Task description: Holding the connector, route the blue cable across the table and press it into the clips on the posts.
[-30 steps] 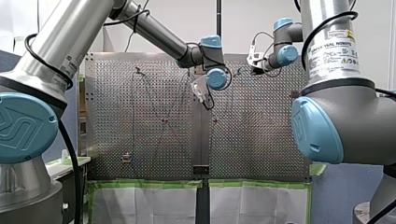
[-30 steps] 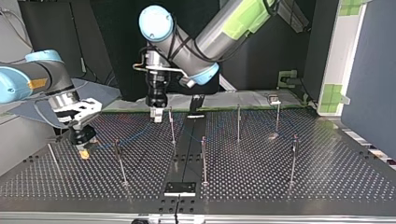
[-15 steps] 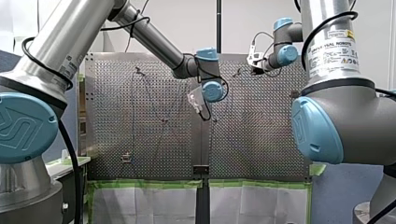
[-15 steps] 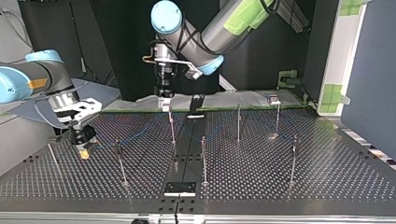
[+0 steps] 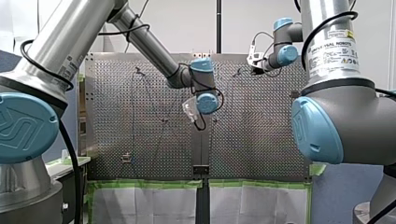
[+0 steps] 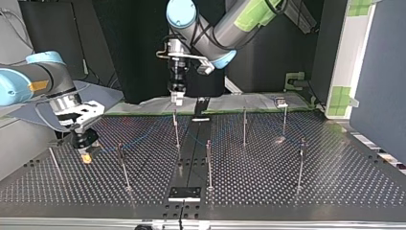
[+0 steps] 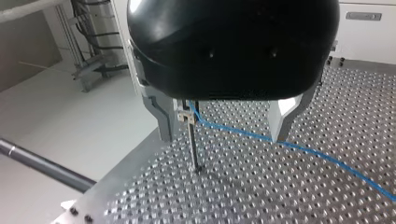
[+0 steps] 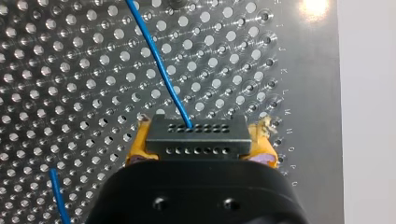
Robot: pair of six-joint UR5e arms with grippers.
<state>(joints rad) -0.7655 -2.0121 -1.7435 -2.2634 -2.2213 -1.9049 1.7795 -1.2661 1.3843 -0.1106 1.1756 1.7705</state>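
Observation:
In the right wrist view my right gripper [image 8: 201,142] is shut on the black connector [image 8: 195,135], yellow pads on both its ends. The blue cable [image 8: 159,56] leaves the connector over the perforated table. In the top view that gripper [image 6: 85,154] hangs low at the left. My left gripper [image 7: 223,135] is open above the table. A thin post [image 7: 192,144] with a clip [image 7: 187,116] stands just inside one finger. The cable [image 7: 243,133] runs from that clip across the gap between the fingers. In the top view my left gripper [image 6: 176,98] hovers over the post [image 6: 176,129] near the middle.
Several thin posts stand across the table, among them one [image 6: 208,163] at the centre strip, one [image 6: 244,127] further right and one [image 6: 123,165] near my right gripper. A dark plate [image 6: 184,193] lies at the near edge. The table's edge [image 7: 116,168] lies beside my left gripper.
My left gripper has moved towards the table's far, green-taped edge and drifted towards the top view's right, now above the middle post. My right gripper has kept still with the connector.

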